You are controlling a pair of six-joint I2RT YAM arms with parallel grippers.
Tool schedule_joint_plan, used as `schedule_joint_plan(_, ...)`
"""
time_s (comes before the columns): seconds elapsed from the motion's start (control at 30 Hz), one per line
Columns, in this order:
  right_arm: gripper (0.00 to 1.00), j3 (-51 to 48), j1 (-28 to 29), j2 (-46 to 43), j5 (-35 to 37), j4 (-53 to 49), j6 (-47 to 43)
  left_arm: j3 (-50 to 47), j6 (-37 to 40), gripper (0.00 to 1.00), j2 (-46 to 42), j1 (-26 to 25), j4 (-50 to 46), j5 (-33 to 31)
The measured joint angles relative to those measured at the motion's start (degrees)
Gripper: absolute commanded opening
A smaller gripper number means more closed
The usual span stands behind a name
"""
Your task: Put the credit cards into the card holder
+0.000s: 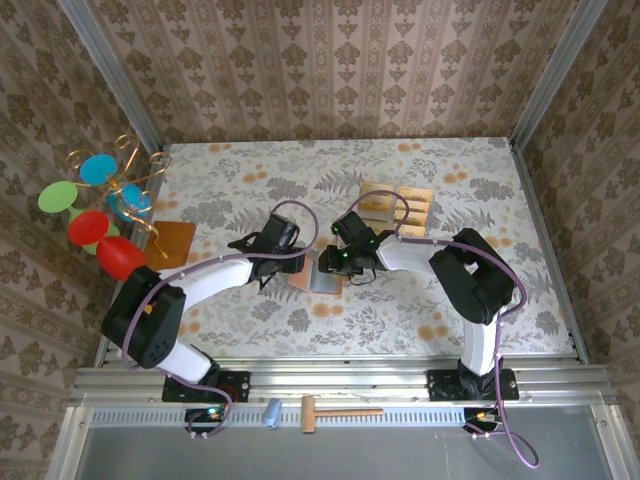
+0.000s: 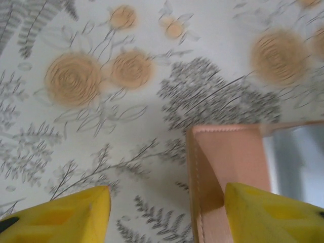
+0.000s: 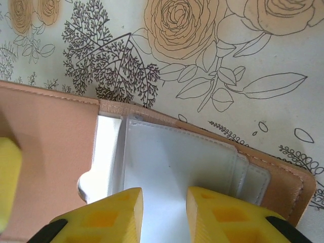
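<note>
Where left jaws straddle card holder [image 2: 230, 162] edge, tablecloth [image 2: 101, 126] open.

Standing here, I can read no writing, brand, number or sign on anything. The card holder [image 3: 45, 152] shows plain brown leather and blank pale pockets. The credit cards [image 1: 400, 207] carry pale stripes but no lettering I can make out, and the tablecloth [image 1: 250, 180] has just its flower print.
</note>
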Motion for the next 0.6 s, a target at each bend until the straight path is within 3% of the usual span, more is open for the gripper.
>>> schedule_joint_plan(0.6,0.37,3.72,-0.66,0.28,-0.20,-5.09,-2.91,-5.75,-3.37,0.63,0.98,-0.26,4.61,-2.49)
